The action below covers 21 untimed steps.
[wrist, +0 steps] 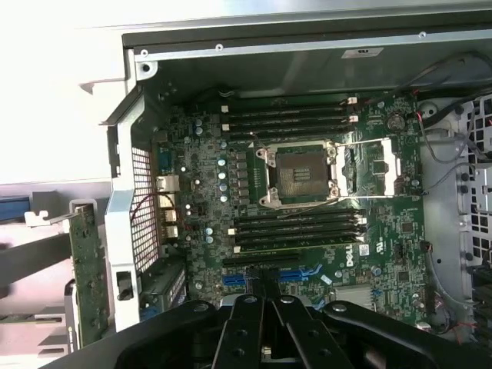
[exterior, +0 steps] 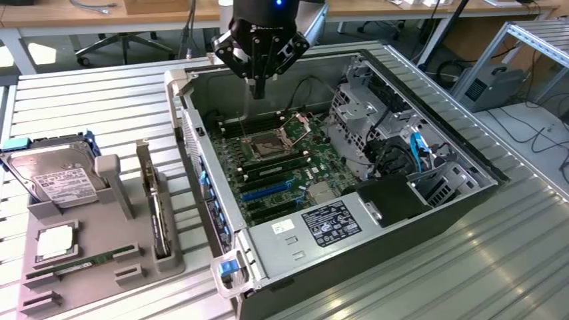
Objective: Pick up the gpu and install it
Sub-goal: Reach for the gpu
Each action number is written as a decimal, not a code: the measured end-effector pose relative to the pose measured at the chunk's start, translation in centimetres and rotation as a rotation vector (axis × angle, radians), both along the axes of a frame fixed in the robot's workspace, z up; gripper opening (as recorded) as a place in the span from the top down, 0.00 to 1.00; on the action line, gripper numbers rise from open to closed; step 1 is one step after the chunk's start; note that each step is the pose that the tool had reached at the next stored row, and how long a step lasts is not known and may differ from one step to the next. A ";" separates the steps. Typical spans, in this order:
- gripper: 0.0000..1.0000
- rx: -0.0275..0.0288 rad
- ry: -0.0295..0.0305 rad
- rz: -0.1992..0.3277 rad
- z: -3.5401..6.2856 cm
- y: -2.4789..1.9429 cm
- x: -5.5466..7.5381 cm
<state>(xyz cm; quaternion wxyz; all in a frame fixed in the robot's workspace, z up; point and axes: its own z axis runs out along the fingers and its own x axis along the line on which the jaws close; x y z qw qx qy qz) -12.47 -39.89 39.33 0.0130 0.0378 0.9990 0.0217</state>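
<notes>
- The gpu (exterior: 158,220) (wrist: 88,269) stands on its long edge in a slot of the gray holder tray (exterior: 102,230), along the tray's edge closest to the computer case (exterior: 284,260), with its silver end bracket upright at the far end.
- Nothing touches the gpu, and the gripper is well apart from it.
- The gripper (exterior: 258,93) (wrist: 265,284) hangs over the far end of the open case, its fingers pressed together and holding nothing.
- Below the gripper lies the motherboard (exterior: 294,177) (wrist: 307,254) with its bare processor socket (exterior: 266,143) (wrist: 300,173).
- On the same tray, a hard drive (exterior: 58,177) leans in the far corner and a narrow memory stick (exterior: 84,262) lies near the front edge.
- Tray and case sit side by side on a slatted metal table (exterior: 116,113).
</notes>
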 end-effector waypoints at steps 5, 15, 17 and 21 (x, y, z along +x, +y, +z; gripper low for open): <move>0.89 0.0001 -0.0001 0.000 0.00 0.00 -1.4; 0.89 0.0001 0.0000 0.000 0.00 0.00 -2.1; 0.89 0.0000 0.0000 0.000 0.00 0.00 -2.1; 0.89 0.0001 0.0000 0.000 0.00 0.00 -2.2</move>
